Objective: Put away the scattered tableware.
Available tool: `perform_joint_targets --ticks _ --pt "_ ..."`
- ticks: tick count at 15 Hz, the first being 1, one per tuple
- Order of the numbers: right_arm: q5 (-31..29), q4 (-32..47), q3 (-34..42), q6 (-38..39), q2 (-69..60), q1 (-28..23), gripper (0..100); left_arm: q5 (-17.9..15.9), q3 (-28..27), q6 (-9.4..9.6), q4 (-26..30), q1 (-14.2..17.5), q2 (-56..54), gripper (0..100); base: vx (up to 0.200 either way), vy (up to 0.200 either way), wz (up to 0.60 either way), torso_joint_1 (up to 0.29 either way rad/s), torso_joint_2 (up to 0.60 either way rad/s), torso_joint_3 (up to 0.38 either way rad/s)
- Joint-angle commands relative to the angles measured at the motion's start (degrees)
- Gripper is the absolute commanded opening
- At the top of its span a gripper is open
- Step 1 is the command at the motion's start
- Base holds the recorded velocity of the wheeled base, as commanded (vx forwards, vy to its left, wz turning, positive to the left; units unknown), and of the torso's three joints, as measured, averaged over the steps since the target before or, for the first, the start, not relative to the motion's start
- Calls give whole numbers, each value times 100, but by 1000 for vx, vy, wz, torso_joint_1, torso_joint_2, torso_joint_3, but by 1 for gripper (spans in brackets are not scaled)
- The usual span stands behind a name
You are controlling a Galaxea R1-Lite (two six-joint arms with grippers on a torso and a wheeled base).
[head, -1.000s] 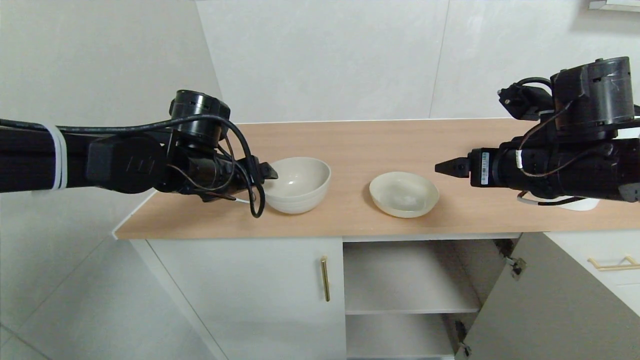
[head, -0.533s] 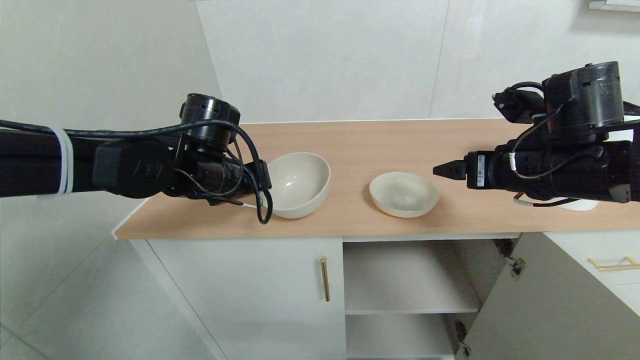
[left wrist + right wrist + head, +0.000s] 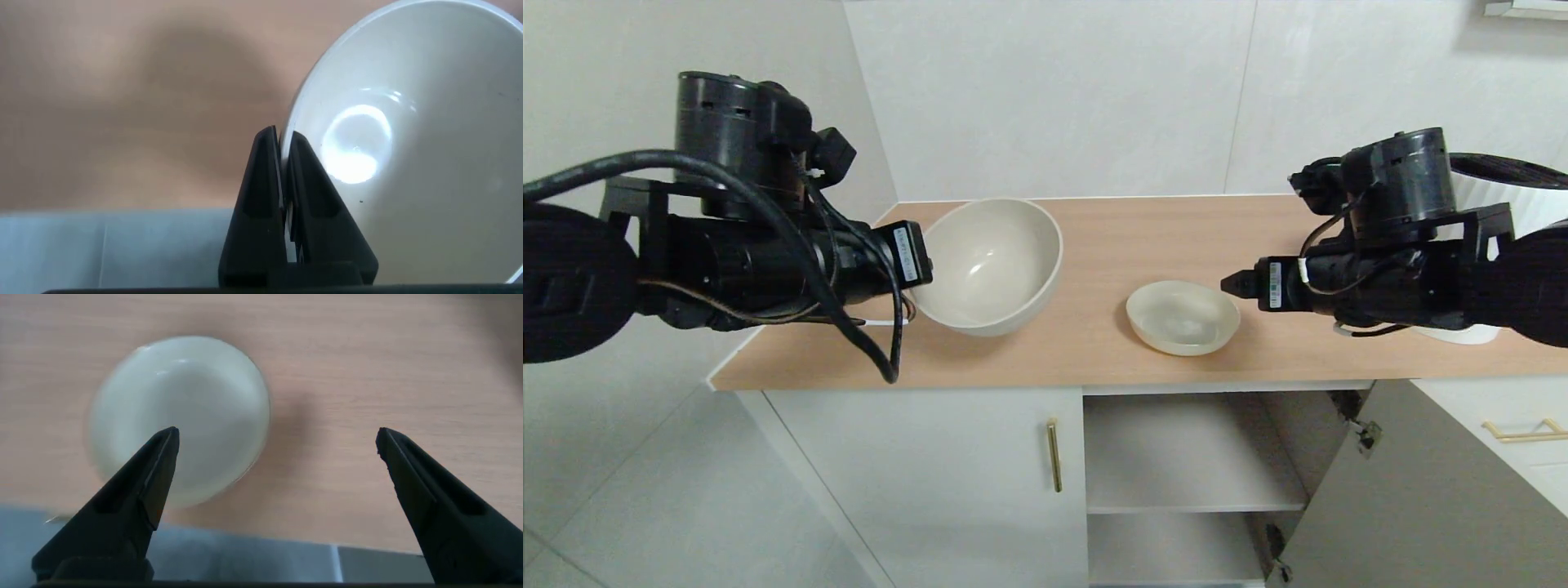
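Head view: my left gripper (image 3: 923,265) is clamped on the 9 o'clock rim of the bowl (image 3: 992,261). The bowl is tipped, mouth partly toward me, and there's nothing in it. It looks clear of the counter (image 3: 1111,229), but I can't confirm the gap from this angle. The open cabinet (image 3: 1184,457) sits under the counter at about 5 o'clock from the bowl, with its door (image 3: 1405,490) swung out and two shelves exposed. I reckon the bowl's path is down and across that way. The dish (image 3: 1183,317) rests flat near the counter's front edge, at 8 o'clock from my right gripper (image 3: 1232,283) and just beside its tip, so the right arm is the nearer one for it.

Left wrist view: the left gripper (image 3: 283,139) has one finger inside and one outside the bowl (image 3: 425,147), pinched together with only the wall between them. The inside is glossy and bare.

Right wrist view: the right gripper (image 3: 276,434) is spread wide and holds nothing. The dish (image 3: 180,408) lies below on the counter (image 3: 392,367), off-centre toward one finger rather than midway. It's round, so there's no long axis to align, and it's empty. My guess is I need to shift until its rim sits between the fingers
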Motion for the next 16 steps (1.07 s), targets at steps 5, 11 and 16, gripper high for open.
perform_joint_targets --ticks 5,11,16 --pt "-33 -8 -283 217 786 -4 100 -5 378 175 -392 -27 -263 0 0 0 0 0 0 0" --pt "-50 -8 -494 375 1120 -136 100 -5 413 183 -392 -80 -184 0 0 0 0 0 0 0" --pt "-50 -8 -573 437 1226 -206 0 -5 422 183 -392 -80 -140 0 0 0 0 0 0 0"
